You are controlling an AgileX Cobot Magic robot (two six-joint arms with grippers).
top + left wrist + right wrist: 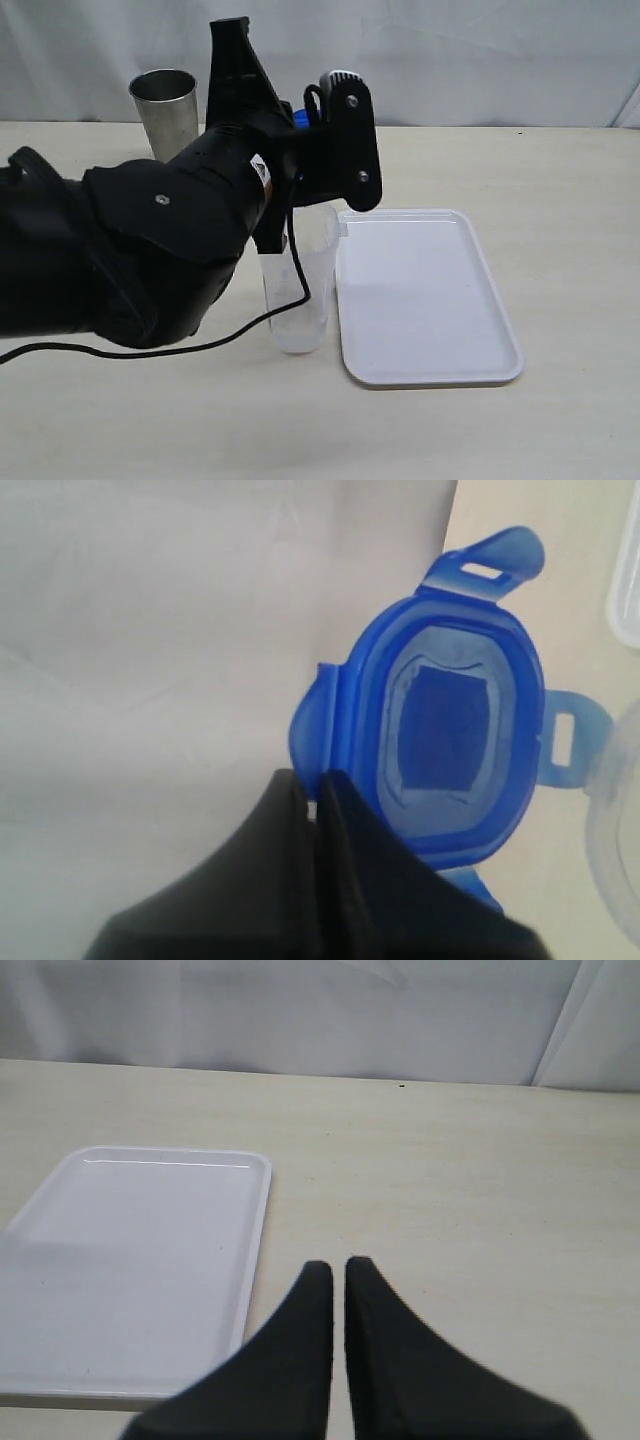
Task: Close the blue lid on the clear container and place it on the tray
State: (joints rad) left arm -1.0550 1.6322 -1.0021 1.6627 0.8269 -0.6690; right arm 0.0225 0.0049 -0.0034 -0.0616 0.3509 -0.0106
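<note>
One blue lid (450, 730), one clear container (315, 305), one tray (430, 300), one cup (165, 105).

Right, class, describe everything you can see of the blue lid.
The blue lid is bright, slightly see-through plastic, rounded-square, with a raised inner ridge and a darker square at its centre. Slotted flaps stick out from its sides; one is partly hidden. The left claw, shut, pinches one side flap and holds the lid in the air near the rim of the clear container. In the exterior view only a blue sliver of it shows.
</note>
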